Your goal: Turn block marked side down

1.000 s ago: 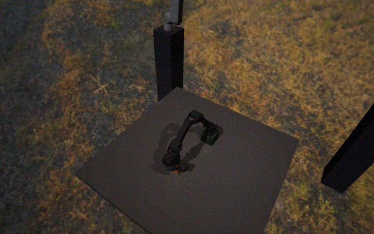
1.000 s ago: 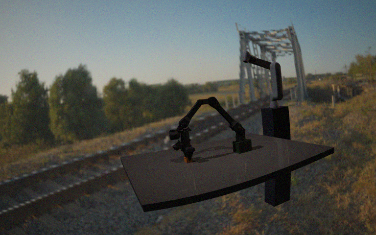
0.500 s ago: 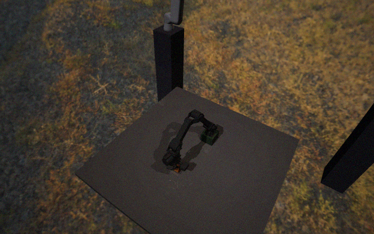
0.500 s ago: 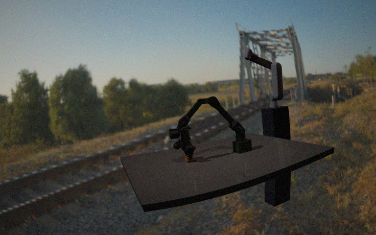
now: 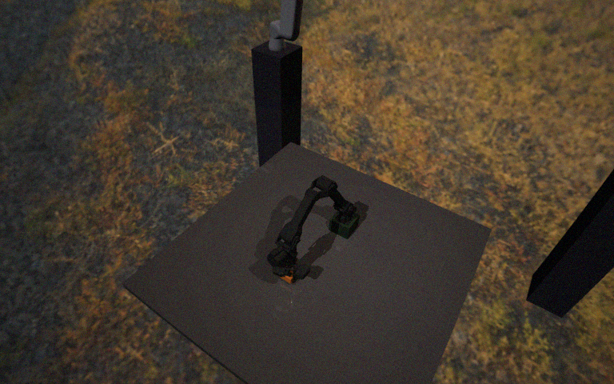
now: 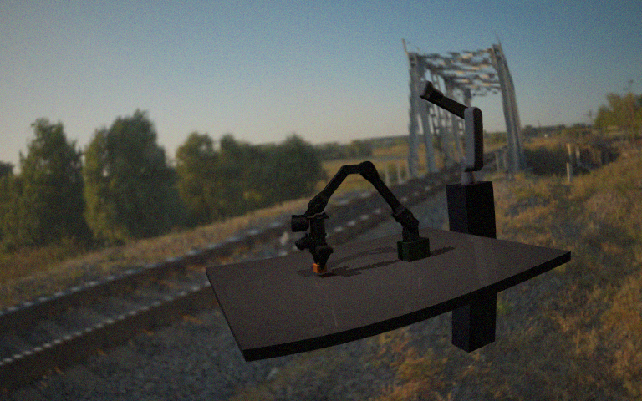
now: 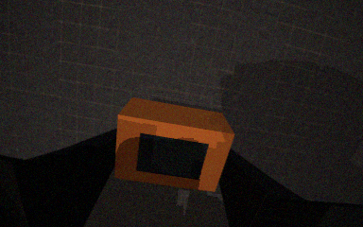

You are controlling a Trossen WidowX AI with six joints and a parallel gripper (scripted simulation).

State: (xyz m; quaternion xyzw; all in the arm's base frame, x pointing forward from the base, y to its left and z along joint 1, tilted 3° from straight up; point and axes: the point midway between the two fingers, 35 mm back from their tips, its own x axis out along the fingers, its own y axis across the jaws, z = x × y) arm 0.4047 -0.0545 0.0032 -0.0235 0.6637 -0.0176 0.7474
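From the top view I see the gripper [image 5: 287, 274] down on the table [image 5: 371, 307], clamped on the orange block [image 5: 287, 278]. In the exterior view the block [image 6: 318, 268] sits low at the tabletop, left of the arm's base [image 6: 413, 248]. The wrist view shows its dark marked side [image 7: 172, 155] facing the camera, the dark fingers pressing both flanks.
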